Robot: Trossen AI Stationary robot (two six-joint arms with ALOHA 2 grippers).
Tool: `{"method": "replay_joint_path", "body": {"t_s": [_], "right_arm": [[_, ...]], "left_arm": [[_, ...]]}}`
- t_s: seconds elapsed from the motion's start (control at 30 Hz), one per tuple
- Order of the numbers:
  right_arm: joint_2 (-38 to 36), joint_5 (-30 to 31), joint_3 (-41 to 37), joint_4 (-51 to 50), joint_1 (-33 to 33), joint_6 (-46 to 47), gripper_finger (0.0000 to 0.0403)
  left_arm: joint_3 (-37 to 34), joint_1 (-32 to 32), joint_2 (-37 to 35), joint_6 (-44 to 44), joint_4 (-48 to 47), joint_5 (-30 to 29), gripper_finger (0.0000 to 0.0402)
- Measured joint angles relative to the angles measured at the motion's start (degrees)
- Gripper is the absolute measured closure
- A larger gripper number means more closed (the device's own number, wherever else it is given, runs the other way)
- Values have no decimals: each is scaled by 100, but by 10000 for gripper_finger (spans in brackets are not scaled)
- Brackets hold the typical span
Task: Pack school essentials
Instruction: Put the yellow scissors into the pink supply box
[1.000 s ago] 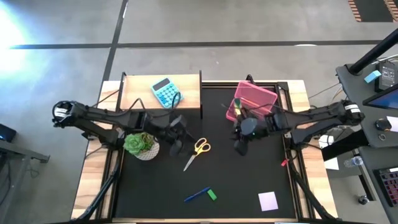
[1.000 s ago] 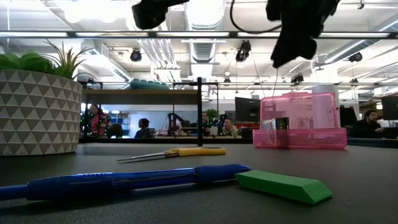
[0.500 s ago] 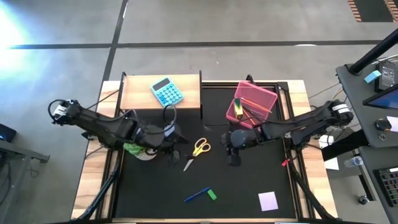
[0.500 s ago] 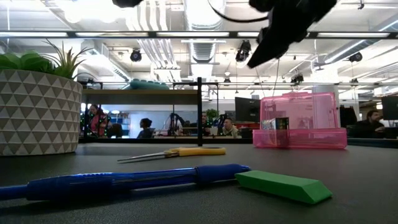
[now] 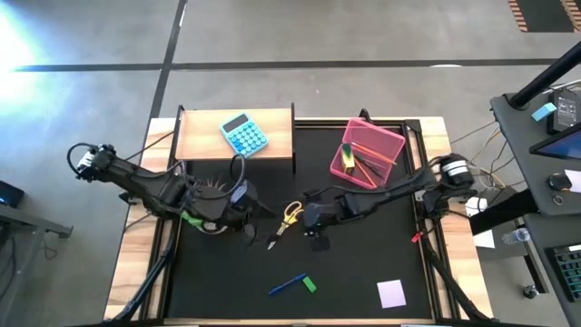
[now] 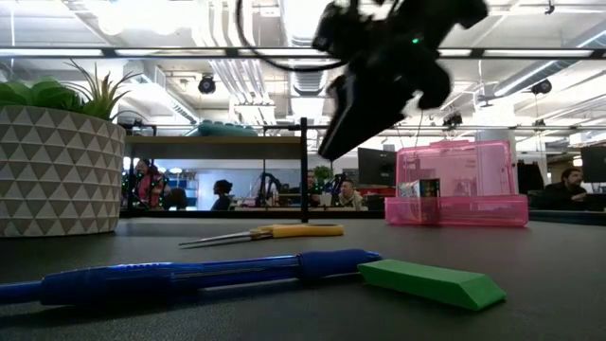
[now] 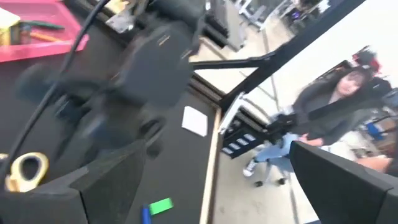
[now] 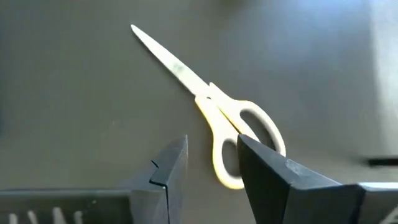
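Note:
The yellow-handled scissors [image 5: 287, 221] lie flat on the black mat, also visible in the low view [image 6: 265, 231] and the right wrist view [image 8: 211, 106]. My right gripper [image 5: 314, 221] [image 8: 211, 149] hovers open just right of and above their handles, well off the mat [image 6: 337, 142]. My left gripper [image 5: 250, 229] [image 7: 211, 186] is open, left of the scissors' blades. Near the front edge lie the blue pen [image 5: 287, 284], the green eraser [image 5: 310, 284] and the lilac note pad [image 5: 391, 292]. The pink case [image 5: 368, 153] holds the yellow box and the pencils.
A potted plant [image 5: 201, 218] stands under my left arm at the mat's left edge. A blue calculator [image 5: 243, 134] lies on a wooden box at the far left. A person [image 7: 336, 106] sits beyond the table's right side.
My right gripper has swung from beside the pink case toward the table's left and come down toward the scissors' handles. My left gripper has barely moved, staying left of the scissors' blades. The scissors and other stationery have stayed in place.

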Motion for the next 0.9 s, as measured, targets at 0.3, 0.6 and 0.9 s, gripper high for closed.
{"method": "replay_joint_path", "body": {"t_s": [0.3, 0.6, 0.9], "right_arm": [[1057, -406, 992, 7, -357, -278, 275], [1639, -984, 1871, -917, -672, 435, 237], [1976, -1613, 2263, -1222, -564, -652, 168]], "left_arm": [[287, -282, 0, 94, -24, 26, 22], [302, -426, -7, 102, -22, 74, 22], [296, -429, -11, 131, -30, 194, 22]]}}
